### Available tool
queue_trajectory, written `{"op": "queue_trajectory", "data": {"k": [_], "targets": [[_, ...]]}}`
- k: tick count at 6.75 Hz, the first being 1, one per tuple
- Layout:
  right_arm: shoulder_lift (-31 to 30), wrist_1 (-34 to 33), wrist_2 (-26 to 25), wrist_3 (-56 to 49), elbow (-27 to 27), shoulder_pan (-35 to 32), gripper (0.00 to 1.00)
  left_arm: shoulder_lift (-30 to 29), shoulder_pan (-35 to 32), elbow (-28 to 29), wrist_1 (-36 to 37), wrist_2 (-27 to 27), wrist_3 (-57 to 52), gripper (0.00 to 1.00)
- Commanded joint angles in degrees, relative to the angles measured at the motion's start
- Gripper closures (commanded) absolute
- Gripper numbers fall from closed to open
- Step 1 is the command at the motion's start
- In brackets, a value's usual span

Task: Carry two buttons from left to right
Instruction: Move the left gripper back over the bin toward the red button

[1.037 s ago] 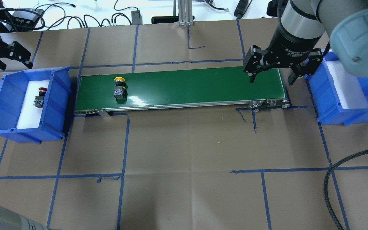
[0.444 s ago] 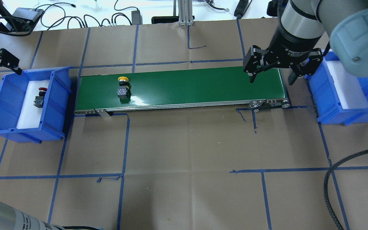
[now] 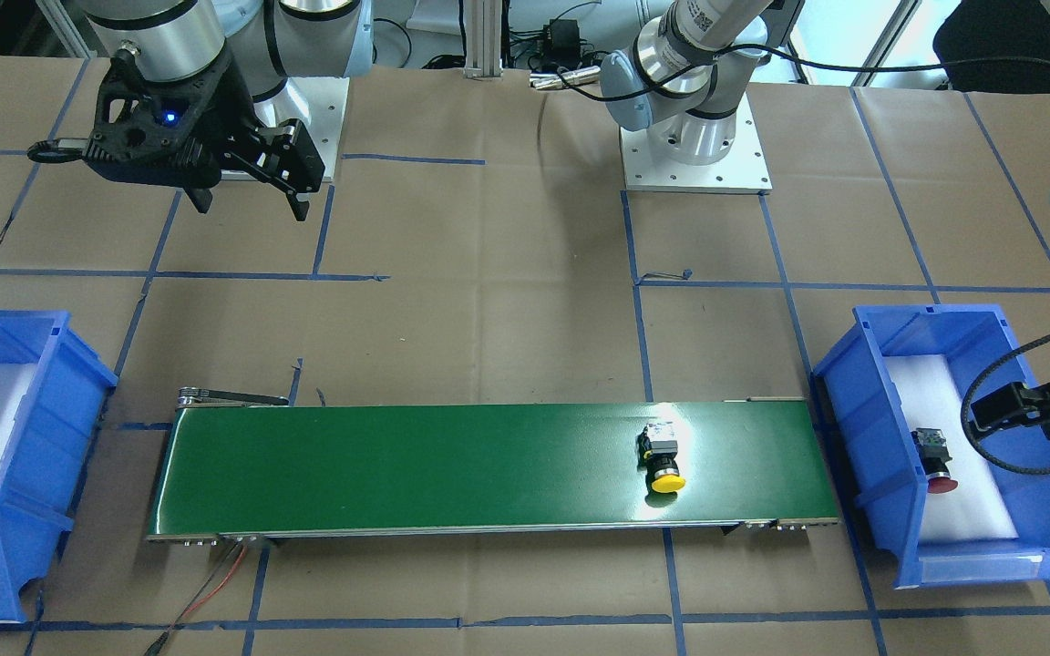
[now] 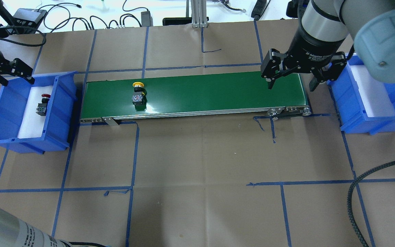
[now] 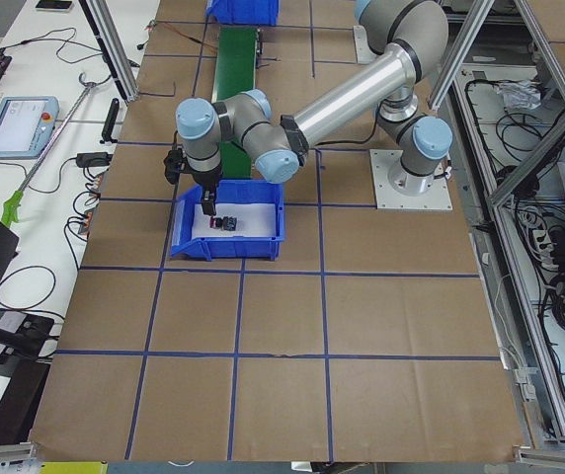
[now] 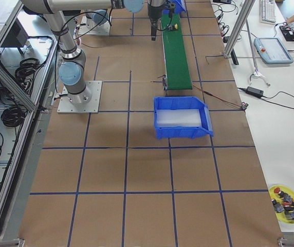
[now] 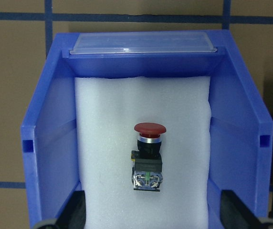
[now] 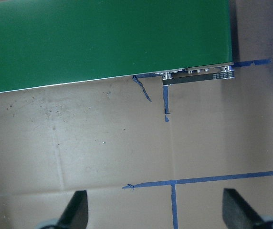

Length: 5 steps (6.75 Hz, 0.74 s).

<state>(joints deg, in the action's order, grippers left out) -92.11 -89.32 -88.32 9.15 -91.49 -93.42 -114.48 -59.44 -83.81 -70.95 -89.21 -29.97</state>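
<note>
Yellow button lies on its side on the green belt, toward the belt's left end, cap pointing far. Red button lies on its side on white foam in the left bin. Neither is in the right bin yet. Left gripper hovers over the left bin's far end, jaws released wide, nothing in them. Right gripper hangs over the table in front of the belt's right end, jaws spread, empty.

Risks, my guess: the yellow one has a round cap, so it may roll or swing on the belt & reach the right end skewed. The right jaws could then pinch a corner or miss, & it drops onto the desk short of the right bin. Red one: the bin is narrow, so wide jaws may catch a wall. The foam is soft, so a push down could tilt it. A grip on the cap would prob. slip.

Hard to see: the left gripper is partly cut off in overhead, nearly out of frame in front cam. The right arm covers part of the right bin. Can't tell if the belt runs. Side cams too small for detail.
</note>
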Motion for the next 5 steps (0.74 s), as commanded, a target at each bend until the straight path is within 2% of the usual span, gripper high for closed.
{"op": "queue_trajectory", "data": {"k": [1, 5], "targets": [[0.0, -0.1, 0.1, 0.0, 0.0, 0.0, 0.00, -1.9, -0.3, -1.5, 3.6, 0.0, 0.0, 0.00], [0.0, -0.1, 0.1, 0.0, 0.0, 0.0, 0.00, -3.9, 0.0, -9.0, 14.2, 0.1, 0.0, 0.00]]}}
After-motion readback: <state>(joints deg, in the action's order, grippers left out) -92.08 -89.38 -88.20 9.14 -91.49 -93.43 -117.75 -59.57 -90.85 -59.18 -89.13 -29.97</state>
